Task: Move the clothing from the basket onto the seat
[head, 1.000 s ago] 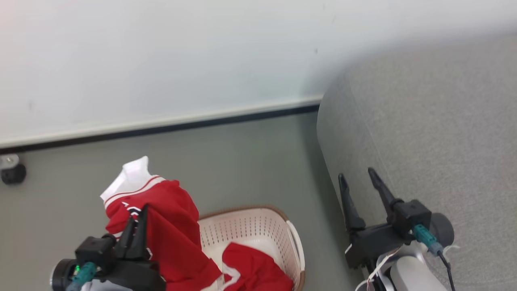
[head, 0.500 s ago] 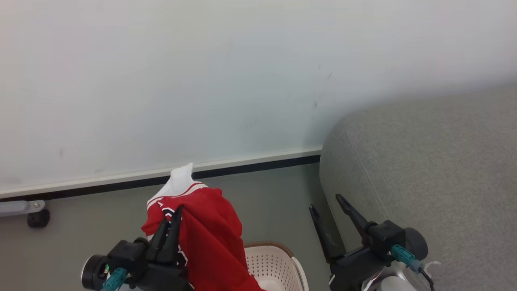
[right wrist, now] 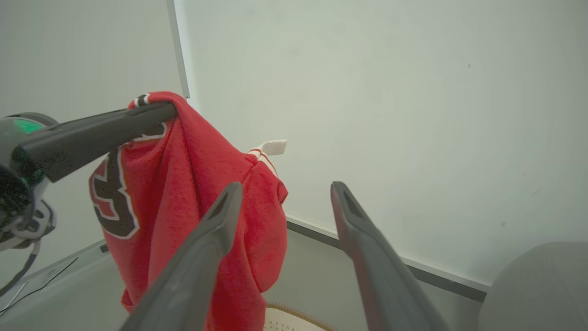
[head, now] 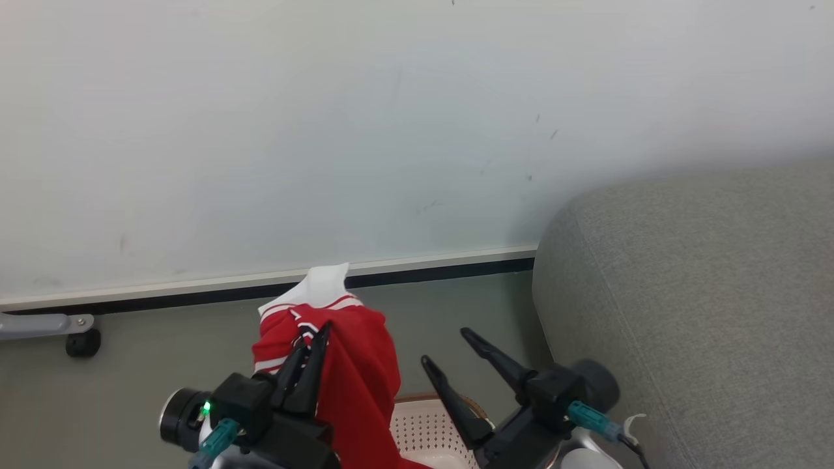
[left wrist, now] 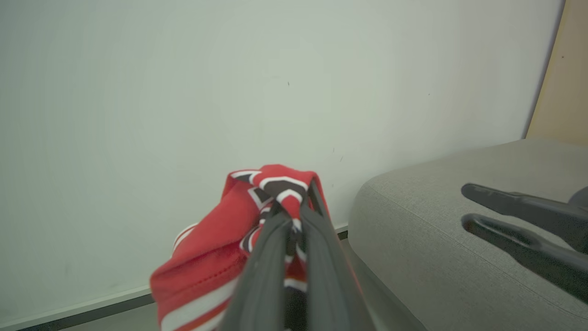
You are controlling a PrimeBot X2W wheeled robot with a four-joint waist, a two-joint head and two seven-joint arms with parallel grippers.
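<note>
Where pale wall (head: 391,130) meets floor (head: 163,352) — dark skirting (head: 423,273) | seat (head: 704,312) at right

Head view: from above, angled forward and down at the foot of the wall (head: 391,130), with left gripper (head: 319,332) and right gripper (head: 444,345) near its bottom edge. Left wrist view: close behind its fingers (left wrist: 266,276), facing the wall. Right wrist view: likewise, set further right — all three share the red garment (head: 358,384), wall and seat (head: 704,293).
</note>
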